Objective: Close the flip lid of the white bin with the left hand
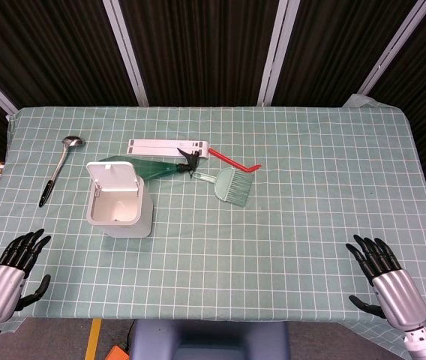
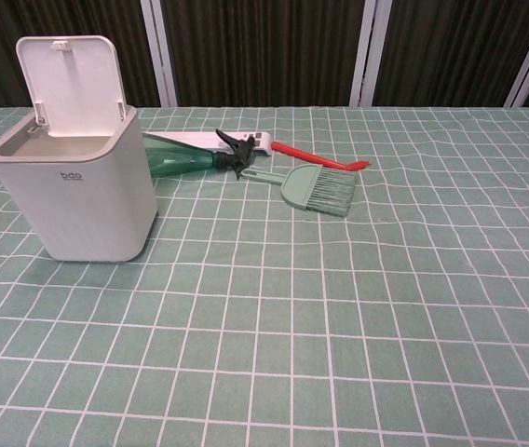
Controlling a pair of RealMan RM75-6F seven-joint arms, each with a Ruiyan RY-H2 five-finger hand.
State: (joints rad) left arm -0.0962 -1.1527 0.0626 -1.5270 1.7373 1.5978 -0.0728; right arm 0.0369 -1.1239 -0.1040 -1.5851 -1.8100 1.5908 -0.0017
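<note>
Both hands sit nearest, low in the head view: left hand (image 1: 10, 274) lower left, right hand (image 1: 389, 277) lower right, fingers apart, holding nothing. White bin (image 2: 71, 191) stands left of centre, well apart from the left hand, its lid (image 2: 69, 79) upright on the far-edge hinge, so a push from behind should close it. Front reads "bdo". Behind it: green spray bottle (image 2: 185, 156), small brush (image 2: 318, 191), ladle (image 1: 59, 169).
</note>
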